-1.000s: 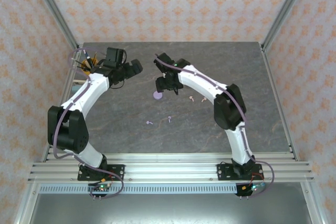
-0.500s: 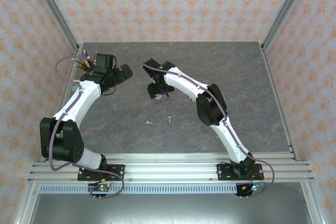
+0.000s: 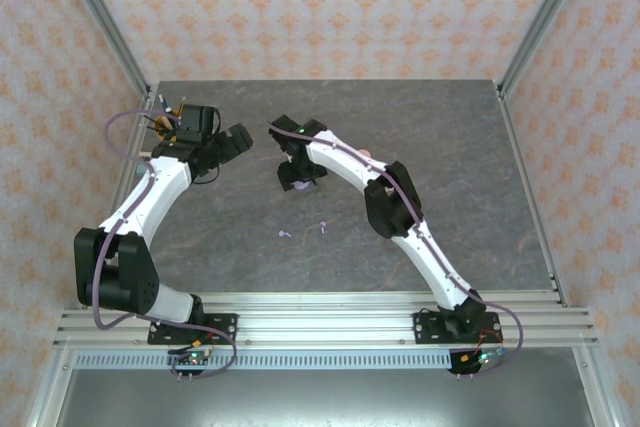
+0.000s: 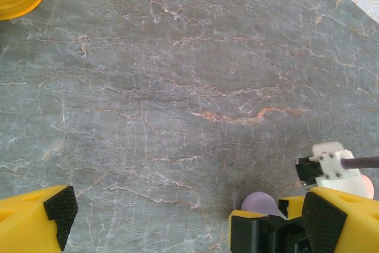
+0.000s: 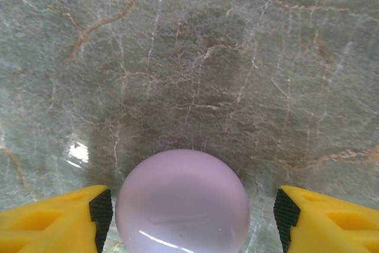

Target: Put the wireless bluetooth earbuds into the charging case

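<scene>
Two lilac earbuds (image 3: 284, 234) lie loose, apart — the round lilac case (image 5: 182, 202) nearby.

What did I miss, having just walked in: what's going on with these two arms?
The right gripper is down at the table, its open jaws on either side of a round lilac case, not closed on it. The left gripper hangs open over bare table, holding nothing. Two lilac earbuds lie loose nearer the arm bases, not yet in a case.

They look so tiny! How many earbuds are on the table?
2: one lilac earbud mid-table, another just right of it. More may hide under the right arm.
</scene>
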`<state>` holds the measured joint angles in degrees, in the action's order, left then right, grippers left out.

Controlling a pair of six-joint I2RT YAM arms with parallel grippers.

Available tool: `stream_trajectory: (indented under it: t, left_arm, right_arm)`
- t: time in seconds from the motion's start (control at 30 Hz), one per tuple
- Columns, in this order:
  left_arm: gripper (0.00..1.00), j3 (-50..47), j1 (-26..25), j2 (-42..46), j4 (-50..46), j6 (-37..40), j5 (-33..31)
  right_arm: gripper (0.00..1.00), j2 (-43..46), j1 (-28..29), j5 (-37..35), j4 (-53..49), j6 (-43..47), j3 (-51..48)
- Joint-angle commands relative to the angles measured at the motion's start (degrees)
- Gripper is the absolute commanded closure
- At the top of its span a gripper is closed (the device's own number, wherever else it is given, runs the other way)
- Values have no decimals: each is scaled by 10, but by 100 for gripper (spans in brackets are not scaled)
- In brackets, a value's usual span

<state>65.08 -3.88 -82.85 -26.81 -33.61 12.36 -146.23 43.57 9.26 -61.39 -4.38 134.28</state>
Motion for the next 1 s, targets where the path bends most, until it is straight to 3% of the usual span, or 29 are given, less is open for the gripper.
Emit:
stream_trajectory:
  t: [0.0, 0.3, 0.67, 0.97]
  left_arm:
    - [0, -10, 6, 14, 9, 1, 14]
    - [0, -11, 6, 16, 12, 6, 18]
    - [0, -11, 6, 18, 10, 12, 20]
    - [0, -17, 6, 17, 10, 6, 36]
  right_arm:
    - [27, -11, -1, -5, -23, 3, 20]
    - [31, -17, -1, -2, -18, -4, 23]
    - [46, -3, -1, 1, -29, -33, 5]
    - [49, 82, -1, -72, 12, -200, -135]
